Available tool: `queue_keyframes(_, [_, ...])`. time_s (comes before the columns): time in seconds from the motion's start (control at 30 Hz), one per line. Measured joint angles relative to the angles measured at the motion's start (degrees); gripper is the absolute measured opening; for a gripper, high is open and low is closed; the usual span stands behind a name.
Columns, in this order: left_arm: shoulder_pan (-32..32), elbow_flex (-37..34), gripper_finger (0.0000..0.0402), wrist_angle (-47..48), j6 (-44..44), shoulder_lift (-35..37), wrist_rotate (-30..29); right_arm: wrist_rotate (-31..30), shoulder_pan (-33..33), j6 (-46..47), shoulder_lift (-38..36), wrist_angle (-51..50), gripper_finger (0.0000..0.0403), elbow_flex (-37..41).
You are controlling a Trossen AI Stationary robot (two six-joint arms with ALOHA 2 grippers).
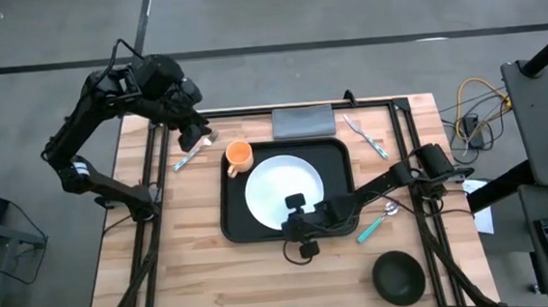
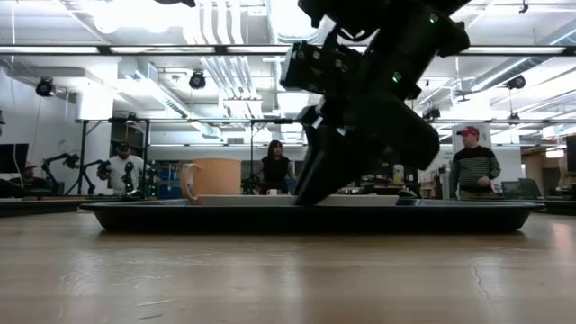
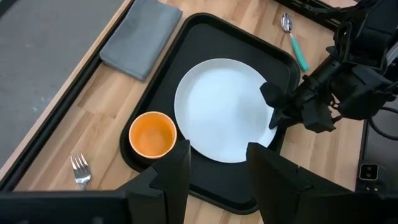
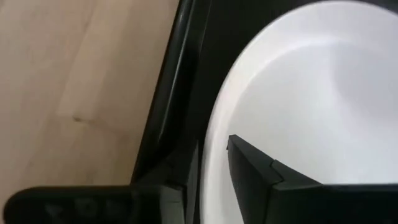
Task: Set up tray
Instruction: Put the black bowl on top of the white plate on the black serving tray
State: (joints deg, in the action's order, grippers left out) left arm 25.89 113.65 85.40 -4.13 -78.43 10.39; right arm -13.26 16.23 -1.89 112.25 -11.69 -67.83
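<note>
The black tray [image 1: 235, 224] lies in the middle of the table. The round white plate [image 1: 276, 184] lies in it, and an orange cup [image 1: 238, 156] stands in the tray's far left corner. My right gripper [image 1: 295, 208] reaches low from the table's right to the plate's near rim and is slightly open around it. My left gripper [image 1: 198, 137] hangs open above the table's far left part and holds nothing. In the left wrist view its fingers frame the tray [image 3: 211, 37] from above, with the plate [image 3: 217, 106] and the cup [image 3: 152, 134] below. My right gripper [image 4: 212, 186] has the plate's near rim [image 4: 214, 155] between its two fingers. One finger [image 4: 261, 177] lies over the plate's white face, the other [image 4: 177, 193] outside the rim over the tray floor. It comes slanting down from the table's right. The plate looks level on the tray in the low view.
A folded grey napkin [image 1: 303, 122] lies beyond the tray's far edge. A fork [image 1: 365, 135] lies at the far right, a teal-handled utensil [image 1: 187, 160] left of the cup, a teal-handled spoon [image 1: 380, 221] right of the tray. A black bowl [image 1: 399, 275] stands near right. People stand in the room behind.
</note>
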Motion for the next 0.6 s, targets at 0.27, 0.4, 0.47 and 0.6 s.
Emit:
queue_keyframes(0.27, [0.0,-2.6,0.0137,0.0,0.0,0.0,0.0,0.4,0.1,-0.6,0.0,-1.7,0.0095,-3.8])
queue_keyframes(0.4, [0.0,-4.6,0.0137,0.0,-0.1,0.0,0.0,0.4,0.2,-1.0,0.0,-5.1,0.0099,-6.8])
queue_keyframes(0.47, [0.0,-5.4,0.0137,-0.2,0.1,0.0,0.0,0.4,0.1,-1.3,0.0,-8.1,0.01,-8.7])
queue_keyframes(0.6, [0.0,-6.8,0.0137,-3.1,0.4,0.2,0.0,-0.1,0.2,1.8,-0.1,-15.0,0.0099,-12.5])
